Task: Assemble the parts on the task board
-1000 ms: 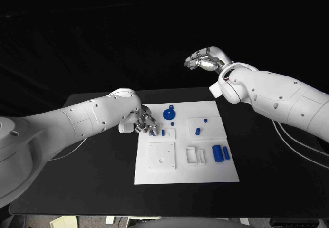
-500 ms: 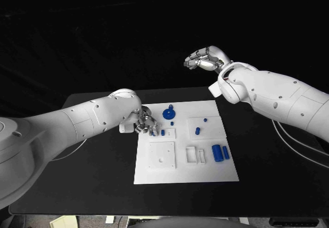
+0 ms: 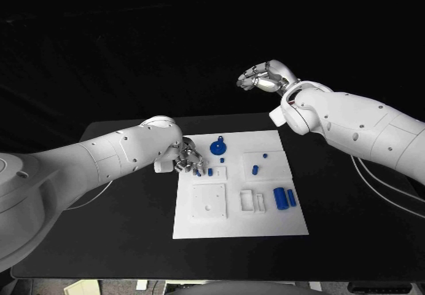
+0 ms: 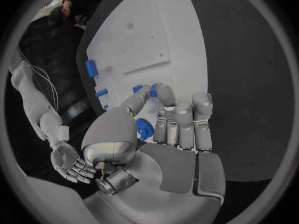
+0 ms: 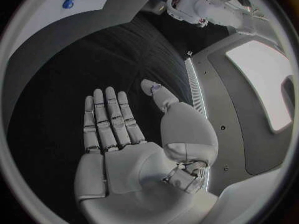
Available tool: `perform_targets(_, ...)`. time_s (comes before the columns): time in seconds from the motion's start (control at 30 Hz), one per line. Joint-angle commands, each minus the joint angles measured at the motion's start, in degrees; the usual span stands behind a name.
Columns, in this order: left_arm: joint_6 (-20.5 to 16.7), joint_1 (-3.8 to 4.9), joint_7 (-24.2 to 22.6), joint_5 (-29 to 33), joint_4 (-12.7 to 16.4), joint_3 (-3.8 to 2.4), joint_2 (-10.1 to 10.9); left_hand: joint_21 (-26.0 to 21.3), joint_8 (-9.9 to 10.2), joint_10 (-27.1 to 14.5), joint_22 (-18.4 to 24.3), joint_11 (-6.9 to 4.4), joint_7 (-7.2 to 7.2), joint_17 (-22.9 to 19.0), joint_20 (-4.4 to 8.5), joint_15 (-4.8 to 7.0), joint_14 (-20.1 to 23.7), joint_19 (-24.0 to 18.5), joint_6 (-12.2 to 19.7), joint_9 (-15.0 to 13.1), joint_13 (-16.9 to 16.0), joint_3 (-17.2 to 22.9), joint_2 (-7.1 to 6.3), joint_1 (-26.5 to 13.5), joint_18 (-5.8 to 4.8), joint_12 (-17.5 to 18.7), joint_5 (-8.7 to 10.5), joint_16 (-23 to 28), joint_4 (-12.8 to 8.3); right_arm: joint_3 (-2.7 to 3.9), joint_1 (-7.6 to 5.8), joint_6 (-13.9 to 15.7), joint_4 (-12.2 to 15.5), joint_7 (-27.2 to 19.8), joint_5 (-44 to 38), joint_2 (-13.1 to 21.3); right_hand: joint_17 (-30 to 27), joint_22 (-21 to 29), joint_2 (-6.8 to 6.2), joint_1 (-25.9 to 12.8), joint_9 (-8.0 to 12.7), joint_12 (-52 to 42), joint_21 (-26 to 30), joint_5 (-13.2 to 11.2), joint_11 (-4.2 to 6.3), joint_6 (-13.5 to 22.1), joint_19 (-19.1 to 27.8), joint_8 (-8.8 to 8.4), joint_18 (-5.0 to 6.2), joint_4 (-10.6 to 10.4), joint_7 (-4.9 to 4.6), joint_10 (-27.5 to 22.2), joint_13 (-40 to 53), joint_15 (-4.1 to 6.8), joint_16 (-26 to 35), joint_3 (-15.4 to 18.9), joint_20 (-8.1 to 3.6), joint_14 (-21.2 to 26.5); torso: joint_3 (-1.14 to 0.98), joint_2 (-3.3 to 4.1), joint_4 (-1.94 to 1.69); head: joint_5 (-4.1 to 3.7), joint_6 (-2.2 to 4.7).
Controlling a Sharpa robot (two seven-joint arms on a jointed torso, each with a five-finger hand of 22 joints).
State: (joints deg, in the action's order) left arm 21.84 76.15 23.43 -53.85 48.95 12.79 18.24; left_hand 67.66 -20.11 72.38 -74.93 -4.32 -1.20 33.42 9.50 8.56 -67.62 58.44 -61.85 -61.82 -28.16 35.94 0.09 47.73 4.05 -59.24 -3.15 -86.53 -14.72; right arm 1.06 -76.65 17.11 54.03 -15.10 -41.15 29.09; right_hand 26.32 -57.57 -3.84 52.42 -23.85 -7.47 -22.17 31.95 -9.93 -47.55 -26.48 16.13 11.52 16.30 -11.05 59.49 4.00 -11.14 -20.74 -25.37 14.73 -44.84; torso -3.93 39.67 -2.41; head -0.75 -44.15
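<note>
The white task board (image 3: pixel 266 218) lies mid-table. My left hand (image 3: pixel 186 161) hovers over its far left corner and pinches a small blue peg (image 4: pixel 152 90) between thumb and a finger. Beside the fingertips another small blue peg (image 3: pixel 210 171) stands in the board. A round blue part (image 3: pixel 218 147) sits at the far edge, also seen as the round blue part (image 4: pixel 144 128) behind the palm. Two blue cylinders (image 3: pixel 285 198) lie on the right side. My right hand (image 3: pixel 261 77) is raised beyond the table's far edge, and this right hand (image 5: pixel 118 129) has flat, spread fingers holding nothing.
Two more small blue pegs (image 3: pixel 255 168) sit on a raised square plate on the board's right. A square plate with holes (image 3: pixel 210 201) and white slotted blocks (image 3: pixel 252 201) occupy the near half. The black table (image 3: pixel 115 233) surrounds the board.
My left hand's fingers have shifted very slightly over the board's corner. The right hand stays raised in the same place.
</note>
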Motion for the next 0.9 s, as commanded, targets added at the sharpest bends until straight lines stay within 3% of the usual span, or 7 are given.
perform_targets(0.03, -1.87, -0.2, -0.5, 0.55, -0.11, 0.08, -0.2, 0.09, 2.73, 1.07, -0.13, -0.12, -0.69, -0.08, 5.79, 2.14, -0.94, -0.26, 3.09, 1.61, 0.07, -0.47, 2.16, 2.2, 2.22, -0.18, 0.36, -0.29, 1.0, 0.05, 0.0, -0.33, 0.1, -0.14, -0.27, 0.06, -0.06, -0.08, 0.11, -0.11, 0.09, 0.23, 0.25, 0.26, -0.09, 0.2, 0.06, 0.29, 1.08, -0.21, -0.32, 0.31, -0.05, -0.2, -0.23, -0.16, 0.14, 0.41, -0.02, 0.0, -0.02, -0.03, -0.02)
perform_targets(0.17, -1.63, -0.2, -0.46, 0.8, -0.12, 0.09, -0.2, 0.08, 4.15, 1.01, -0.07, 0.32, -1.27, -0.11, 5.8, 1.64, -0.83, -0.32, 4.04, 3.01, 0.14, -1.02, 0.3, 1.26, 2.3, -0.03, 0.34, -0.25, 1.8, 0.05, 0.0, -0.35, 0.12, -0.12, -0.27, 0.06, -0.1, -0.08, 0.07, -0.12, 0.1, 0.24, 0.26, 0.26, -0.1, 0.22, 0.08, 0.29, 1.08, -0.2, -0.32, 0.3, -0.06, -0.21, -0.25, -0.15, 0.15, 0.43, -0.03, -0.01, -0.04, -0.07, -0.02)
perform_targets(0.37, -1.04, -0.2, -0.45, 0.81, -0.02, 0.1, -0.13, 0.09, 5.57, 0.94, -0.01, 0.7, -1.65, -0.14, 5.74, 1.3, -0.73, -0.39, 4.69, 4.71, 0.15, -1.46, -0.84, 0.93, 2.45, 0.04, 0.32, -0.24, 2.2, 0.05, 0.0, -0.36, 0.28, -0.11, -0.27, 0.17, -0.14, -0.08, 0.04, -0.12, 0.12, 0.27, 0.27, 0.27, -0.11, 0.24, 0.1, 0.28, 1.08, -0.2, -0.33, 0.28, -0.06, -0.21, -0.28, -0.14, 0.16, 0.46, -0.02, -0.01, -0.01, -0.09, -0.08)
perform_targets(0.77, -0.43, -0.2, -0.39, 0.81, 0.21, 0.1, -0.07, 0.16, 5.95, 0.87, 0.02, 0.74, -1.68, -0.16, 5.61, 1.24, -0.65, -0.47, 3.93, 5.92, 0.12, -1.66, -1.24, 1.8, 2.64, 0.04, 0.31, -0.27, 1.55, 0.05, 0.0, -0.31, 0.34, -0.11, -0.27, 0.25, -0.21, -0.09, 0.03, -0.1, 0.15, 0.3, 0.29, 0.27, -0.12, 0.28, 0.12, 0.27, 1.1, -0.19, -0.35, 0.26, -0.07, -0.22, -0.32, -0.14, 0.18, 0.49, -0.01, -0.01, -0.01, -0.11, -0.12)
perform_targets(0.9, -0.33, -0.2, -0.41, 0.93, 0.33, 0.1, -0.04, 0.19, 6.05, 0.86, 0.05, 0.76, -1.71, -0.17, 5.52, 1.21, -0.64, -0.48, 3.75, 6.29, 0.11, -2.17, -1.92, 1.46, 2.62, 0.04, 0.33, -0.28, 1.64, 0.05, 0.0, -0.33, 0.33, -0.12, -0.27, 0.23, -0.23, -0.1, 0.03, -0.09, 0.16, 0.31, 0.29, 0.27, -0.12, 0.29, 0.12, 0.27, 1.11, -0.19, -0.35, 0.26, -0.07, -0.22, -0.35, -0.14, 0.18, 0.49, -0.02, 0.0, -0.01, -0.12, -0.14)
